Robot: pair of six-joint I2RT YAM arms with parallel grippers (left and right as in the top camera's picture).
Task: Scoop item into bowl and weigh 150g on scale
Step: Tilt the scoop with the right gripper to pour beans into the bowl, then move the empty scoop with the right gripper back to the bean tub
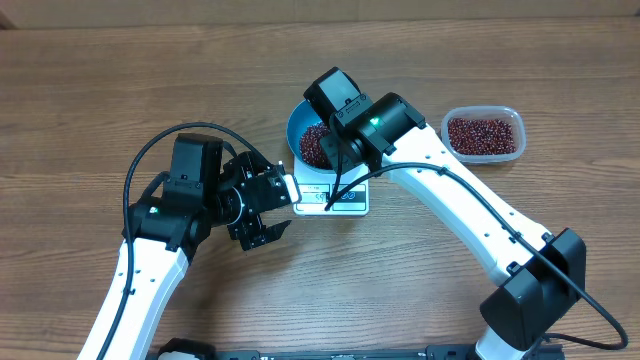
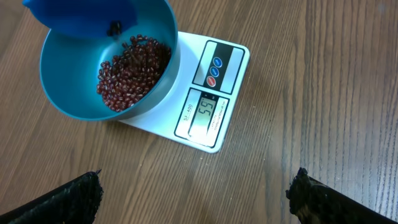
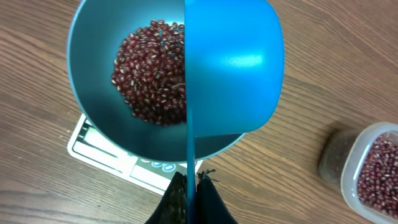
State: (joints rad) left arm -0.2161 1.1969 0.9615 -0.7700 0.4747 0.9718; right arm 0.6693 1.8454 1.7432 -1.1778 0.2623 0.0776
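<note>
The blue bowl point(image 1: 293, 128) stands on the white scale point(image 1: 315, 195), whose display is lit. A loose pile of red-brown beans point(image 1: 316, 143) lies in the bowl. In the right wrist view my right gripper point(image 3: 191, 180) is shut on the thin handle of a blue scoop point(image 3: 233, 68). The scoop hangs tipped on its side over the right half of the bowl point(image 3: 93, 62), above the beans point(image 3: 152, 71). My left gripper point(image 1: 278, 210) stands open just left of the scale, holding nothing. The left wrist view shows the bowl point(image 2: 68, 87), beans point(image 2: 130, 71), scale point(image 2: 205, 112) and scoop point(image 2: 81, 15).
A clear plastic tub point(image 1: 517, 125) with more beans stands to the right of the scale, also seen in the right wrist view as the tub point(image 3: 354, 155). The right arm's black cable point(image 1: 335, 185) hangs across the scale's top. Bare wooden table surrounds everything.
</note>
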